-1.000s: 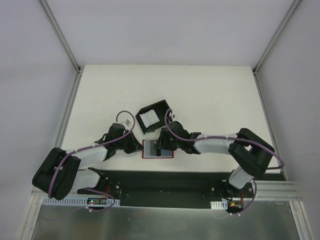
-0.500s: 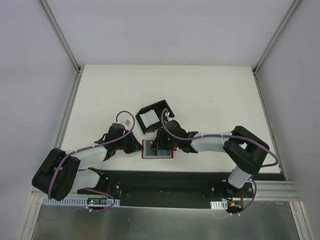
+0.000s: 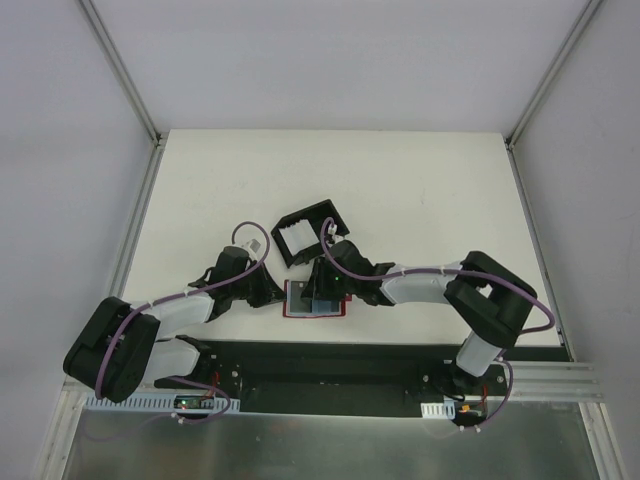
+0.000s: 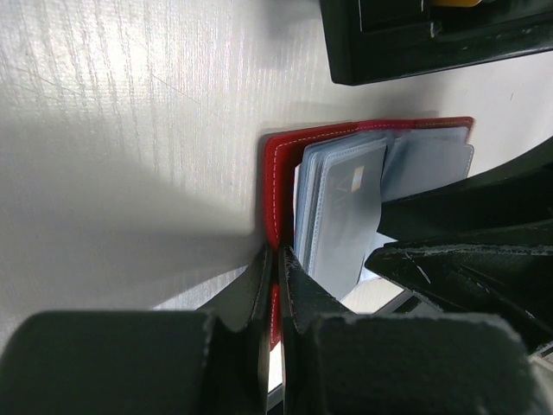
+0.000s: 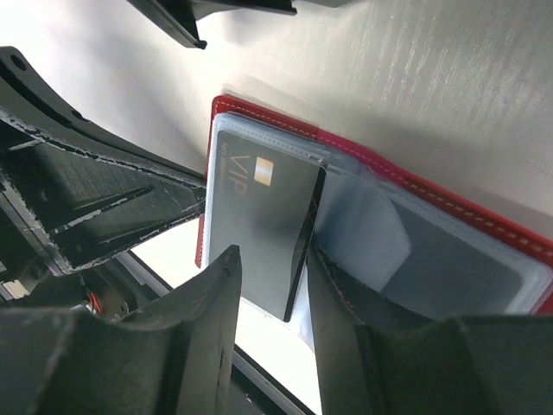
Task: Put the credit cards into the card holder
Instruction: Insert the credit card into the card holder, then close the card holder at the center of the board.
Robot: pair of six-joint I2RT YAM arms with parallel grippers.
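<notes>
The card holder [image 3: 300, 311] lies open at the table's near edge, a red wallet [image 4: 277, 169] with pale blue-grey sleeves [image 5: 449, 259]. My left gripper [image 4: 276, 256] is shut on its red left edge, flat against the table. A grey credit card [image 5: 259, 220] marked VIP lies tilted over the wallet's left sleeves, also seen as the grey credit card [image 4: 347, 207]. My right gripper [image 5: 270, 257] straddles its lower end, open with a narrow gap. One finger [image 5: 333, 285] touches the card's edge, and the other finger [image 5: 220, 277] sits over its face. From above, the right gripper [image 3: 322, 290] covers the wallet's middle.
A black open-sided box [image 3: 305, 228] stands just behind the wallet, close to both wrists; its edge shows as the black box [image 4: 415, 43] in the left wrist view. The black base plate [image 3: 330, 365] runs along the near edge right below the wallet.
My right gripper has shifted slightly left over the wallet and its jaws have narrowed. The card has moved with it towards the left sleeves. The left gripper has stayed put.
</notes>
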